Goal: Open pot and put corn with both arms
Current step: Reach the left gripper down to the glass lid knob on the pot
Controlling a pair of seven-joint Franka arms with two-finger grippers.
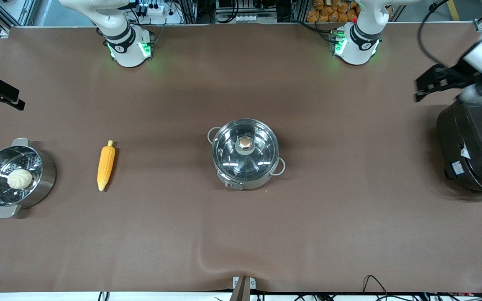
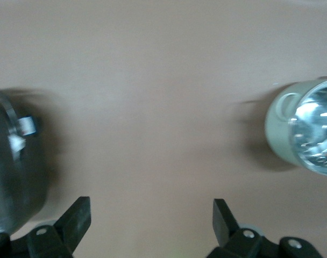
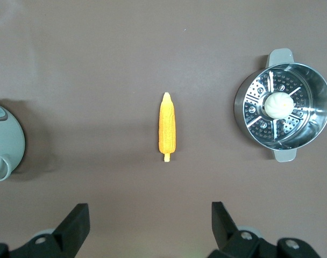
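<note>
— Where's the pot?

— The round shiny steel pot (image 1: 245, 154) sits mid-worktop (image 1: 241, 234), its clear glass lid (image 1: 245, 147) with the copper-coloured knob (image 1: 245, 143) on it.

— And the corn?

— The tapered yellow-orange corn cob (image 1: 106, 165) lies flat toward the right arm's end, between the pot and a steel steamer pot (image 1: 14, 177) holding a white bun (image 1: 19, 179).

— The arms?

— The left tool (image 2: 151, 217) hangs above bare worktop beside the big black cooker (image 1: 475, 148), fingers spread wide, holding nothing. The right tool (image 3: 150, 221) hovers at its own end, equally spread, with the cob lying below.
</note>
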